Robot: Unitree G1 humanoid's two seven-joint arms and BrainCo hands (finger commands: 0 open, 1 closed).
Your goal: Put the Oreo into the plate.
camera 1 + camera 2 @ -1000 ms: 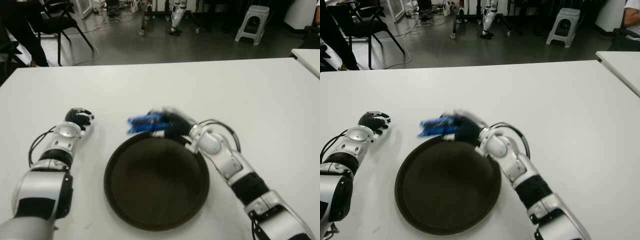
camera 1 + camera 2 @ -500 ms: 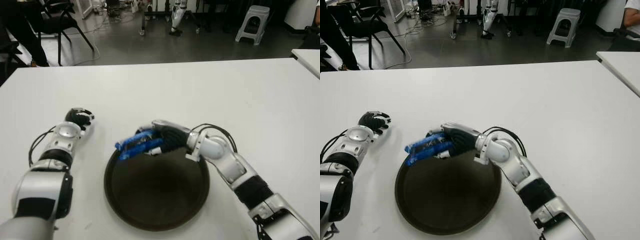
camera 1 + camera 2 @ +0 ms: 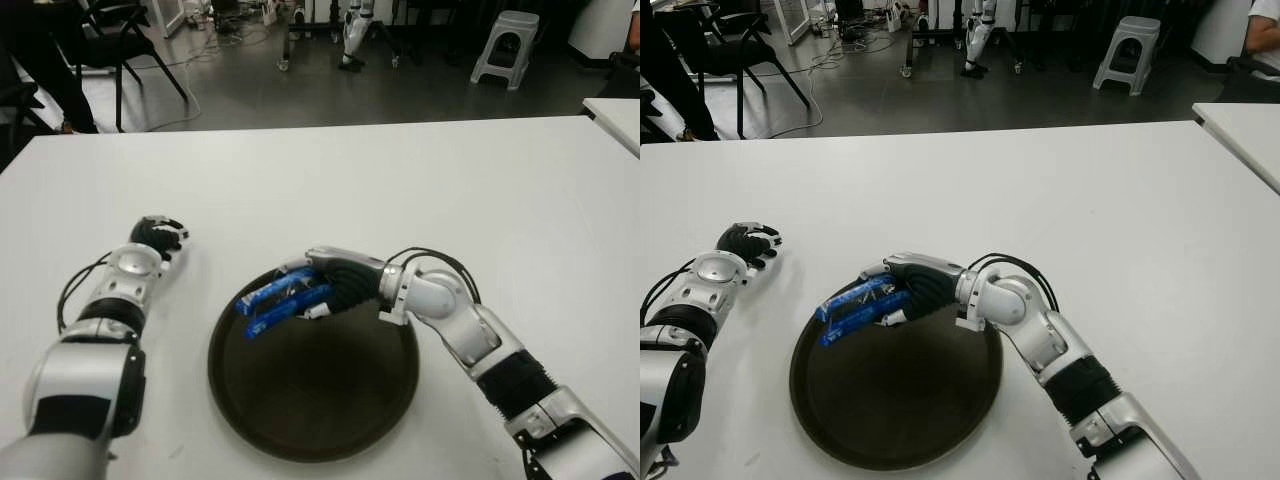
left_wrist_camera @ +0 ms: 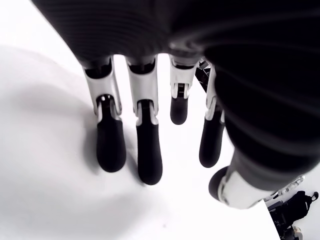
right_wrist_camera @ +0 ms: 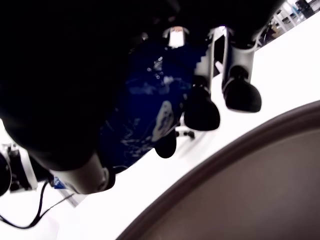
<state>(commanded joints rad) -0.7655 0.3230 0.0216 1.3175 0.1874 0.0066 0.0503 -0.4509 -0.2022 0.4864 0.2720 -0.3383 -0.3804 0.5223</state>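
Observation:
A blue Oreo pack (image 3: 278, 302) is held in my right hand (image 3: 328, 285), whose fingers are curled around it. The pack pokes out to the left over the far left part of the dark round plate (image 3: 330, 410) that sits on the white table near me. In the right wrist view the blue Oreo pack (image 5: 145, 107) lies against the palm, with the plate's rim (image 5: 225, 155) below. My left hand (image 3: 157, 237) shows on the table left of the plate, its fingers relaxed and holding nothing.
The white table (image 3: 480, 190) stretches far beyond the plate. Another table's corner (image 3: 615, 115) shows at the far right. Chairs, a stool (image 3: 505, 45) and cables stand on the floor behind.
My right hand has carried the Oreo pack from beyond the plate's far rim toward me and downward, over the plate's far left part. The left hand has not moved.

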